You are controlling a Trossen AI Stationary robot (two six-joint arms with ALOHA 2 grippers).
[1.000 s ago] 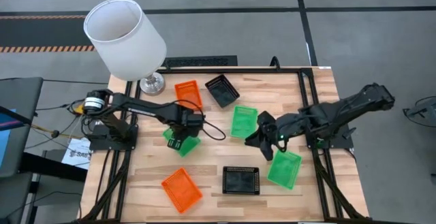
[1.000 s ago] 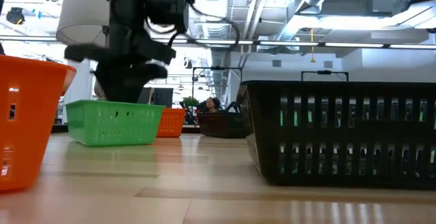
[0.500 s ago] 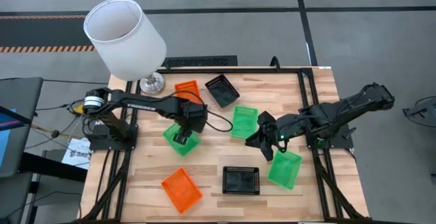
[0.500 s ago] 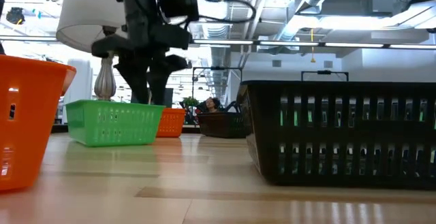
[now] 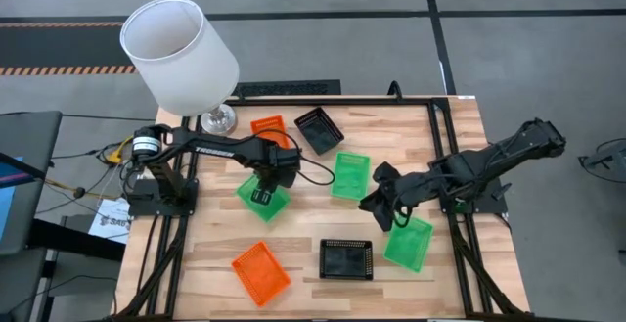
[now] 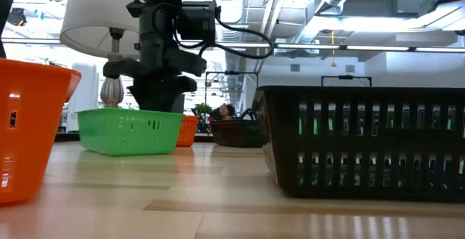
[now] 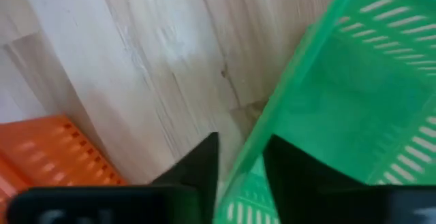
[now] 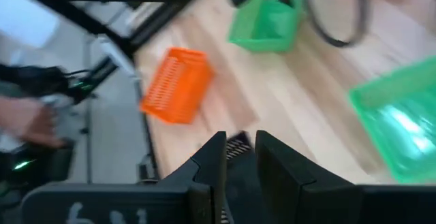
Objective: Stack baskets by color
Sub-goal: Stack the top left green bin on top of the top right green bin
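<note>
three green baskets (image 5: 262,193), two orange (image 5: 260,269), two black (image 5: 347,259)

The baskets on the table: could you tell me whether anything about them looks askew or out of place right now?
Yes. None are stacked, and all lie at different angles. The green basket under the left gripper sits skewed, its wall between the fingers. A lamp at the table's corner isn't a basket. The right gripper hangs partly open and empty.

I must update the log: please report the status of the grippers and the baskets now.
Left gripper closing on green basket wall. Right gripper partly open, empty, above table centre. Nothing stacked. Orange basket close behind.
</note>
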